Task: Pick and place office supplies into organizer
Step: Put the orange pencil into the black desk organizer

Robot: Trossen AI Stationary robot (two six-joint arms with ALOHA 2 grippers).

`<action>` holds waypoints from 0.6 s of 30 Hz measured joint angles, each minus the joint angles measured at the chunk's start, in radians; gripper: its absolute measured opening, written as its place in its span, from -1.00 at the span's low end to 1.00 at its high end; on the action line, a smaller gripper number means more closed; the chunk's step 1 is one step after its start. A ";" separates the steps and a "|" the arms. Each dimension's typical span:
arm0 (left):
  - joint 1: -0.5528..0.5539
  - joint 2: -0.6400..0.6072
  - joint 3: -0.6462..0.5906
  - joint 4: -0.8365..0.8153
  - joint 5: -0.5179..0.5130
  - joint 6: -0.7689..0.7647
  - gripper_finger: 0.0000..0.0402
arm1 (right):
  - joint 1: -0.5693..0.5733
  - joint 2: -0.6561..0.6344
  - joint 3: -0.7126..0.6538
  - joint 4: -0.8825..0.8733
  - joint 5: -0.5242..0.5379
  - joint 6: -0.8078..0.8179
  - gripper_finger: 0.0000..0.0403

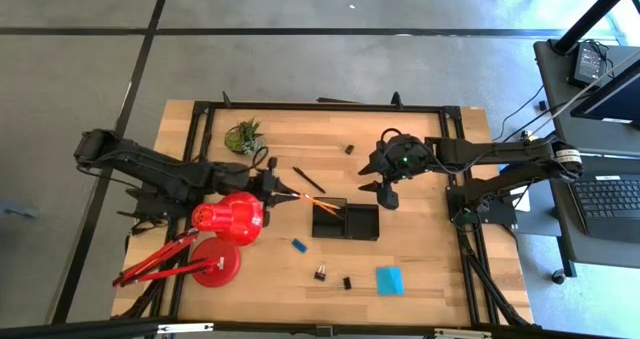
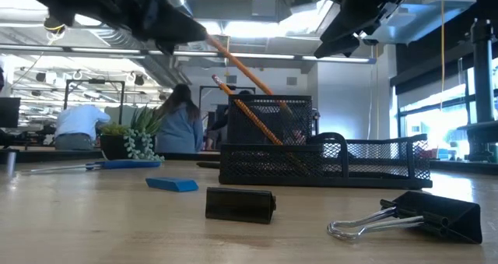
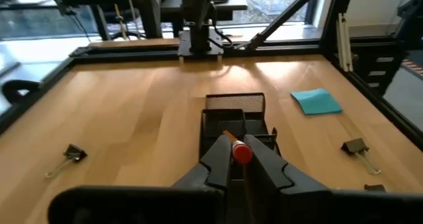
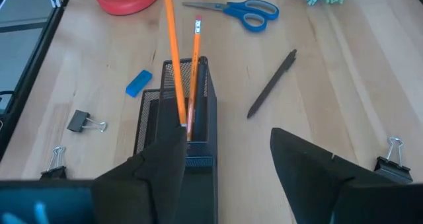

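Observation:
The black mesh organizer (image 1: 345, 222) (image 2: 366, 159) sits mid-table. An orange pencil (image 4: 195, 72) stands leaning in its tall compartment (image 4: 175, 72), red eraser end (image 3: 240, 151) up. My left gripper (image 1: 278, 189) (image 3: 241, 178), left of the organizer and above the table, is shut on a second orange pencil (image 2: 249, 85) (image 4: 173, 52) that slopes down into that compartment. My right gripper (image 1: 388, 189) (image 4: 228, 145) hovers open over the organizer's right end. On the table lie blue-handled scissors (image 4: 231, 11), a black pen (image 4: 271, 85), a blue eraser (image 4: 139, 83) and a cyan pad (image 1: 390, 279). My left gripper pinches the second pencil by its upper end (image 2: 208, 40) between the two fingers. It comes slanting down from the table's left. The pencil points on past the fingers, tilted down to the right, and its lower end (image 4: 183, 121) is inside the tall mesh compartment.
A red desk lamp (image 1: 225, 234) stands close under my left arm, with a potted plant (image 1: 245, 136) behind it. Black binder clips (image 1: 349, 149) lie near the front edge (image 1: 320, 274) (image 1: 347, 282) and behind the organizer. People show in the room beyond the table.

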 joint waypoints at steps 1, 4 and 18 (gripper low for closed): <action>0.011 0.008 0.000 0.001 0.022 -0.006 -0.90 | 0.000 0.000 0.000 -0.001 0.000 0.000 0.10; 0.040 0.031 0.000 0.015 0.081 -0.028 -0.90 | 0.000 0.000 0.000 -0.001 0.000 -0.003 0.10; 0.081 0.104 0.000 0.024 0.129 -0.045 -0.90 | 0.000 0.000 0.000 -0.001 0.000 -0.027 0.10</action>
